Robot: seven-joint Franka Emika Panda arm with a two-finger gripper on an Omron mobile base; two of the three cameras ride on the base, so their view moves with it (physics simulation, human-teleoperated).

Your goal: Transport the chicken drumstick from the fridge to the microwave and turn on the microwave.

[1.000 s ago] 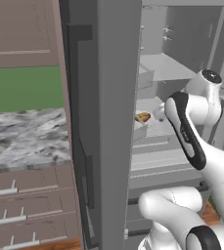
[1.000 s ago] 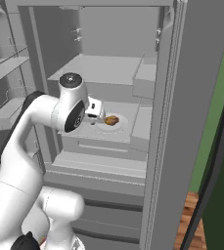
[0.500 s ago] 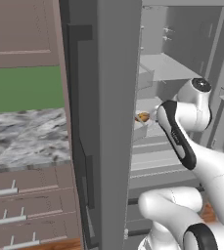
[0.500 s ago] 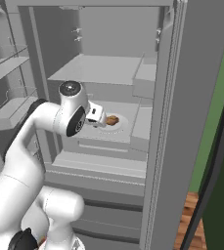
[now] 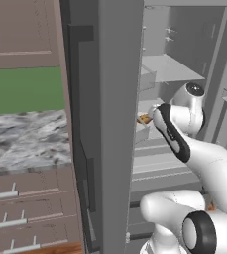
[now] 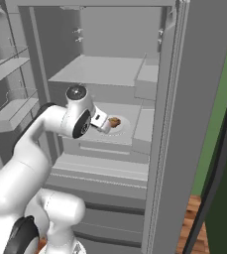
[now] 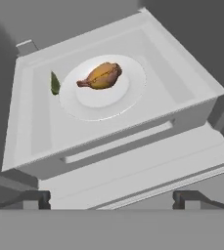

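Chicken drumstick (image 7: 101,75) lies on a white plate (image 7: 133,95); it looks light, greasy. Pinch its thick middle; your jaws are spread

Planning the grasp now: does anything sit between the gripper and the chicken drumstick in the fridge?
Nothing visible does. In the hand view the chicken drumstick lies uncovered on a white plate inside an open fridge drawer, ahead of the gripper. A small green item sits beside the plate, off the line.

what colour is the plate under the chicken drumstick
White. The plate holding the golden-brown chicken drumstick shows best in the hand view.
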